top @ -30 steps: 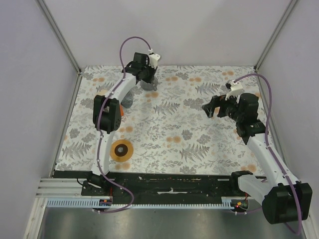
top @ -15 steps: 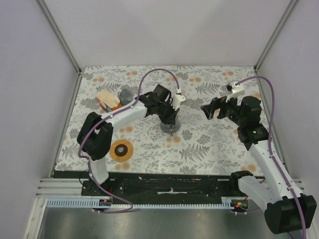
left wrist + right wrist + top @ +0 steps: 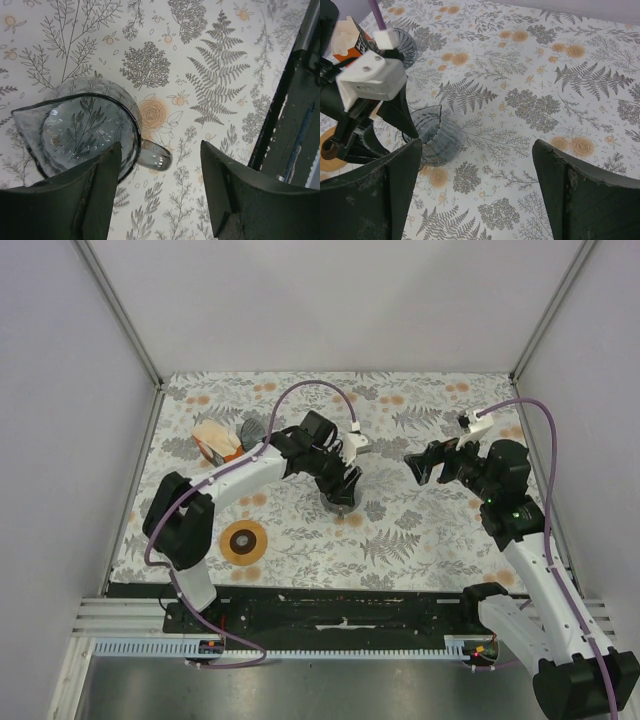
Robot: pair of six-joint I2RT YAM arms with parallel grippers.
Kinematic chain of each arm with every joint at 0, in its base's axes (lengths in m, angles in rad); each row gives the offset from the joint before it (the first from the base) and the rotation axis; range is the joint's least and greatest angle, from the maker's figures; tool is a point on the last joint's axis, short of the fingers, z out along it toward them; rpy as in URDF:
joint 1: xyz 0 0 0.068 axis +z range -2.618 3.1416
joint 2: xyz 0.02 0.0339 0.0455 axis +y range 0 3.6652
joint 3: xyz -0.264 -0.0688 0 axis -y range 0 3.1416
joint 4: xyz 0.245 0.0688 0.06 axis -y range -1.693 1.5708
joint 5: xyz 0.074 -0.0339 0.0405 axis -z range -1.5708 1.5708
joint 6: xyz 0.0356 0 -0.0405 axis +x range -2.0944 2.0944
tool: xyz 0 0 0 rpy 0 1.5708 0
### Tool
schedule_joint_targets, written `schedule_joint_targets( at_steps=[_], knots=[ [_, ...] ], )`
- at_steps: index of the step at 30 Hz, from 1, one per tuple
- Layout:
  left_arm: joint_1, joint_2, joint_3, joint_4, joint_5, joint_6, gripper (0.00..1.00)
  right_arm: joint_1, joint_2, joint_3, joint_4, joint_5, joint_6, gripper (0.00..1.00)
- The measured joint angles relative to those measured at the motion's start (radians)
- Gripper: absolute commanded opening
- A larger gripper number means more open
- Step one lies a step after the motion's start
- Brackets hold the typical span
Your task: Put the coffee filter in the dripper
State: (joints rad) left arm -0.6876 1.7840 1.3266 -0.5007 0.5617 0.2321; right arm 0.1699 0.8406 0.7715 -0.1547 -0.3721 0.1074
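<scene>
Both stood open and empty: left gripper partly spread over cup mid-frame, right gripper wide at right.

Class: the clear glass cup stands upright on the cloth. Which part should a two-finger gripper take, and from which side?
Probably the wall of the glass cup at its rim, from above, one finger inside: its mouth faces up, open, and the handle looks small.
</scene>
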Motion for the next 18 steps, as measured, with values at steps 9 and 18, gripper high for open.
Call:
schedule_joint_targets(
  at_steps=[9, 18],
  knots=[
    [0.046, -0.221, 0.198, -0.275, -0.004, 0.117, 0.78, 0.011, -0.011, 0.0, -0.005, 0.003, 0.0, 0.98],
    [0.467, -0.544, -0.106, -0.452, -0.242, 0.201, 0.62, 0.039, -0.009, 0.0, -0.005, -0.001, 0.0, 0.98]
  ],
)
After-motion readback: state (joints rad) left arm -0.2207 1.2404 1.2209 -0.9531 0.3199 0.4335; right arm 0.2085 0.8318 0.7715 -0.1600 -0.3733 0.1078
